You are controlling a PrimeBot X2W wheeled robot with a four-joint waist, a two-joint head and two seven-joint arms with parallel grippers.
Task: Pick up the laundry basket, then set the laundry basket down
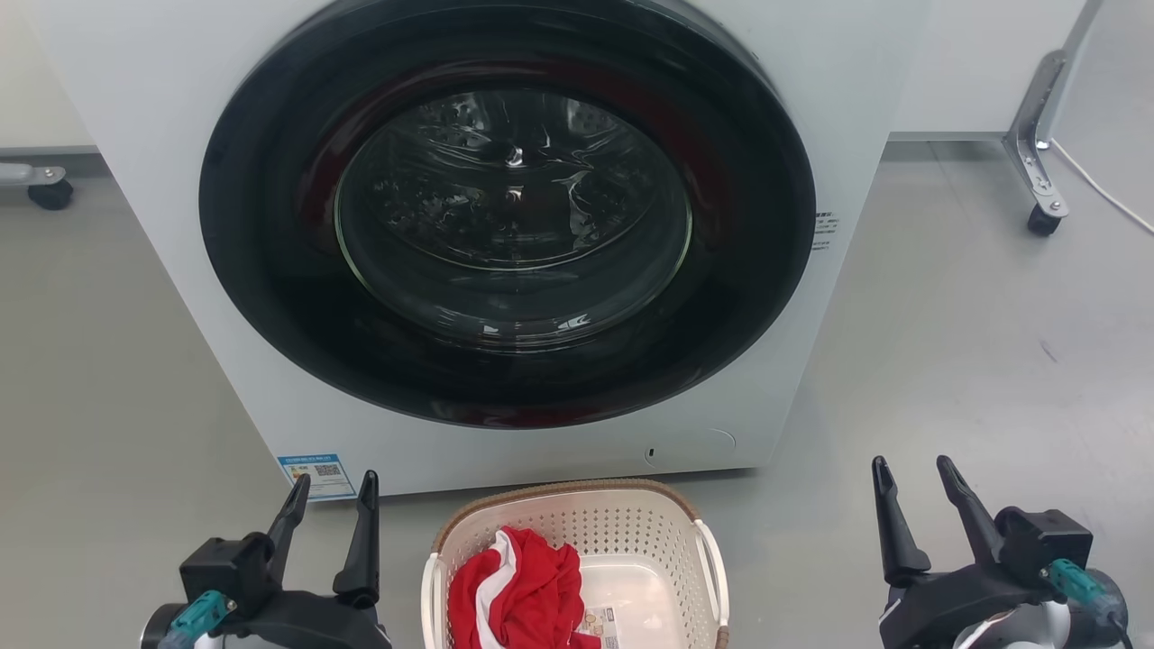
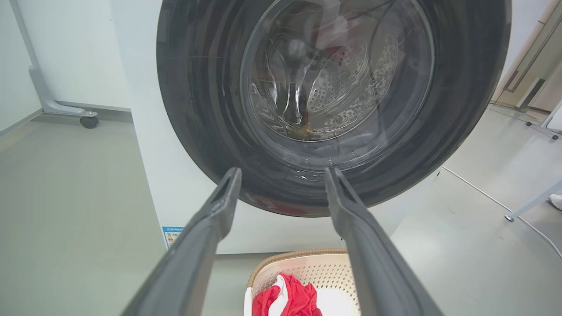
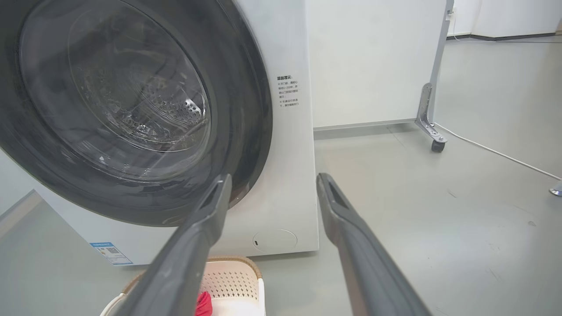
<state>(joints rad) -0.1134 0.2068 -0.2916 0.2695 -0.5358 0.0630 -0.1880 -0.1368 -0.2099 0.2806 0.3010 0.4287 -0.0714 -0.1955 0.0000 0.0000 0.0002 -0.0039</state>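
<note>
The laundry basket [image 1: 631,532] stands on the grey floor just in front of the washing machine, cream-white with perforated sides and a brown woven rim; it holds a red and white cloth [image 1: 518,590]. The left wrist view shows the basket [image 2: 307,270] at the bottom, and the right wrist view catches the basket [image 3: 232,278] low at the left. My left gripper [image 1: 334,485] is open to the basket's left, fingers apart and holding nothing. My right gripper [image 1: 912,470] is open to the basket's right, well clear of it.
A white front-loading washing machine [image 1: 847,108] with a shut dark round door [image 1: 509,212] rises right behind the basket. A wheeled metal frame leg [image 1: 1037,153] stands at the right rear, with a white cable [image 1: 1104,194] beside it. Another caster [image 1: 45,185] sits at the left.
</note>
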